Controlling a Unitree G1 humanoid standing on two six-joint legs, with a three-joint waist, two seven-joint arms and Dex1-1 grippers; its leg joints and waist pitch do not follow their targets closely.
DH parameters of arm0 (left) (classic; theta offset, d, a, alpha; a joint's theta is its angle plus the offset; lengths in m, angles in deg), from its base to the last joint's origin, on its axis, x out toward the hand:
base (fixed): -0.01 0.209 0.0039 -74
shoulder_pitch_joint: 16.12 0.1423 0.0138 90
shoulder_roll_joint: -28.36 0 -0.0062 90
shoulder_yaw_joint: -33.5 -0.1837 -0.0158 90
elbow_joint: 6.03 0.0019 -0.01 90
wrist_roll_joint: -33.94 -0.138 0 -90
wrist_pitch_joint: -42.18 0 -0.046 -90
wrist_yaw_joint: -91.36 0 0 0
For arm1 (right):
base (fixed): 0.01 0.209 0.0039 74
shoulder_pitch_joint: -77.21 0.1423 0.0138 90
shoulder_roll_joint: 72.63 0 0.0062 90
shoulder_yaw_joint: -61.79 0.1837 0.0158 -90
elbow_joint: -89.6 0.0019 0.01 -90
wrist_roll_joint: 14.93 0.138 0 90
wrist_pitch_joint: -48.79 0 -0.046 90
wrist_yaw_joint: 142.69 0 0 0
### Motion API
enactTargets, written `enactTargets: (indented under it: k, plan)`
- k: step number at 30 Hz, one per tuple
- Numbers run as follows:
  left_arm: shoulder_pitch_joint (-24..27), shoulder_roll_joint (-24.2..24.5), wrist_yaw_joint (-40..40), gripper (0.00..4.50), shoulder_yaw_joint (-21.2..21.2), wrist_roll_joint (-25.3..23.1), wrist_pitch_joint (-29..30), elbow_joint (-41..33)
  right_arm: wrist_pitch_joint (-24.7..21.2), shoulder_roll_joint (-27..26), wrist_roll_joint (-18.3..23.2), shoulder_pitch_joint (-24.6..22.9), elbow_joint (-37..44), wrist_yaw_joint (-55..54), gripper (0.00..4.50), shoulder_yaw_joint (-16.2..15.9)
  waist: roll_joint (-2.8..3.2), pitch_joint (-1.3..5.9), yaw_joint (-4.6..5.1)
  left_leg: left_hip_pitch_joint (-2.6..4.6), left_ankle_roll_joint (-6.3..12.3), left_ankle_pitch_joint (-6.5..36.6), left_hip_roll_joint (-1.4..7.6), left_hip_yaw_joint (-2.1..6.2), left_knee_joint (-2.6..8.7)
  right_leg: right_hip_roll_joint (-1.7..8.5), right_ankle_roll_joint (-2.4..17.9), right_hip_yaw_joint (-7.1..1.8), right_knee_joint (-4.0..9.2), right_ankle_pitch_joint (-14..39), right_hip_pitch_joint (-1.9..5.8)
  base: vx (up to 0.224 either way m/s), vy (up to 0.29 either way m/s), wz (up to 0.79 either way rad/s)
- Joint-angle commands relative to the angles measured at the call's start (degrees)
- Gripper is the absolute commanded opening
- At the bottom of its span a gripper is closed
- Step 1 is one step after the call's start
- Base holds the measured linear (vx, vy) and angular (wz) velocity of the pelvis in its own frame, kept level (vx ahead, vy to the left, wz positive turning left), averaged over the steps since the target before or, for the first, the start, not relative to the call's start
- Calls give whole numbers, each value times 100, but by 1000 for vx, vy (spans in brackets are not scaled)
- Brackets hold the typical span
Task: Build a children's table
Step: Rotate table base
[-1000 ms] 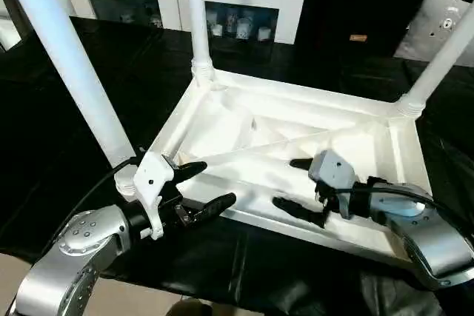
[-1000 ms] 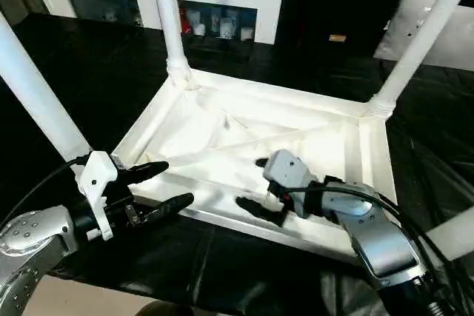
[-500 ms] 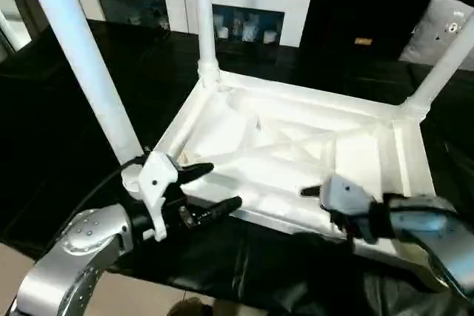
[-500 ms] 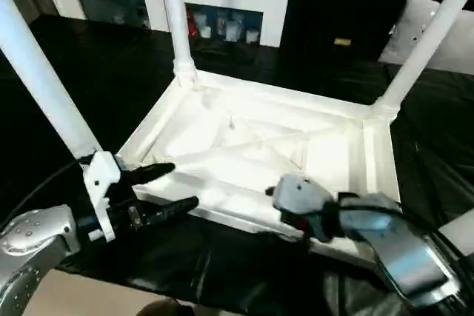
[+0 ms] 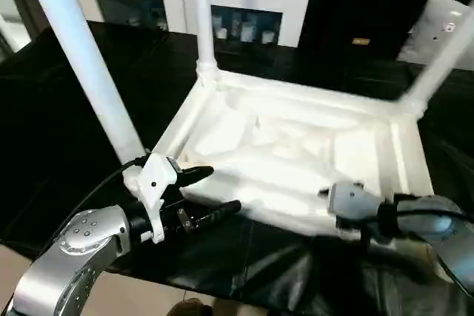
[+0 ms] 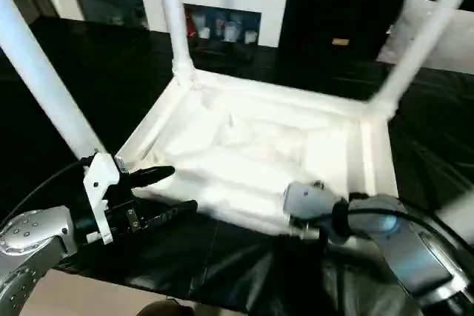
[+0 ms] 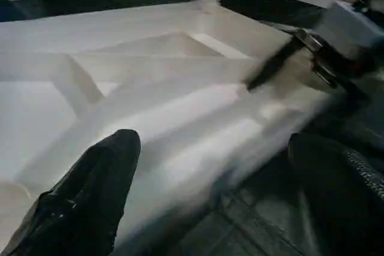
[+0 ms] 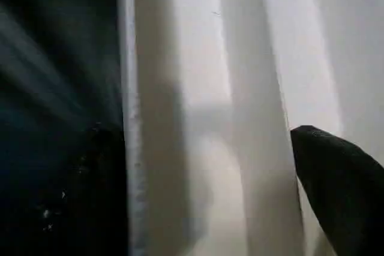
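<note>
The children's table point(image 6: 259, 153) lies upside down on a black-covered bench point(image 6: 89, 72), ribbed underside up. Four white legs rise from its corners: near left point(image 6: 41, 79), far left point(image 6: 174, 20), far right point(image 6: 422, 35) and near right. The left pincer point(image 6: 164, 192), fingers spread, sits at the table's near-left edge, one finger point(image 6: 152, 175) over the rim, the other point(image 6: 167, 214) just outside it. The right arm's grey wrist block point(image 6: 311, 201) lies at the near rim. A white cabinet point(image 6: 222, 5) with dark glass compartments stands behind.
</note>
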State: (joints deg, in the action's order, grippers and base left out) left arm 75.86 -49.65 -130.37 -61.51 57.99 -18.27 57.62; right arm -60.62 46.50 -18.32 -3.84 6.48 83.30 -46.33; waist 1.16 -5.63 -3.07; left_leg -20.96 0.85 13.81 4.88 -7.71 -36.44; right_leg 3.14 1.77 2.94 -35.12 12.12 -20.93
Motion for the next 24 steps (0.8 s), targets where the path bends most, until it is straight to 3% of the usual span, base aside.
enactTargets:
  k: [1,3,6,9,13,16,18,19,20,21,22,24]
  plan:
    - [54,54,2,440,-45,15,26,-152,-55,18,-376,124,-388,-528,450,368,-8,215,5,49,69,1737,834,398,640,740,1307,-428,460,1790,156,0,0,0]
    - [55,62,6,440,-50,1,25,-147,-12,-12,-439,165,-487,-634,450,392,-30,205,-8,98,3,1888,820,357,631,745,1241,-456,502,2030,116,0,0,0]
    - [89,80,25,440,-46,-26,20,-152,108,-114,-584,257,-721,-988,450,474,-25,209,-12,72,-2,1835,823,356,640,751,1180,-454,501,2122,117,0,0,0]
    - [164,61,144,440,13,-67,20,-165,249,-295,-629,365,-1010,-1428,450,635,-58,233,11,34,23,1639,827,349,643,744,1215,-443,468,1807,138,0,0,0]
    - [206,-81,388,440,208,-62,-9,-82,333,-467,-696,483,-1323,-2015,450,845,-45,251,12,56,109,1421,819,306,627,728,1333,-445,444,1394,133,0,0,0]
    - [231,-264,652,440,441,-153,-272,86,503,-575,-733,534,-1514,-2408,450,1077,-51,282,17,26,198,1111,820,301,616,717,1420,-425,401,959,172,0,0,0]
    - [242,-431,881,446,679,-158,-488,263,936,-691,-607,527,-1624,-2487,450,1206,-71,290,23,26,279,991,813,268,590,734,1463,-429,403,797,175,0,0,0]
    - [249,-453,988,446,742,-241,-602,341,1101,-771,-502,497,-1611,-2468,450,1257,-122,305,26,1,380,876,800,253,570,750,1459,-433,396,712,204,0,0,0]
    - [272,-484,1110,446,825,-290,-702,415,1276,-990,-156,429,-1529,-2375,450,1378,-104,315,27,-1,483,742,800,253,564,748,1432,-423,385,633,202,0,0,0]
    - [279,-495,1137,446,848,-297,-722,429,1302,-1061,-43,406,-1491,-2337,450,1415,-128,326,38,-3,553,690,798,251,559,745,1426,-418,382,586,212,0,0,0]
    - [293,-533,1211,446,932,-299,-771,462,1415,-1276,318,315,-1305,-2169,450,1493,-102,328,38,2,620,596,819,263,565,736,1452,-402,367,503,197,0,0,0]
    - [284,-568,1263,446,1004,-321,-833,508,1388,-1446,583,215,-1104,-2012,450,1506,-96,357,43,4,721,412,838,254,549,718,1506,-387,323,148,195,0,0,0]
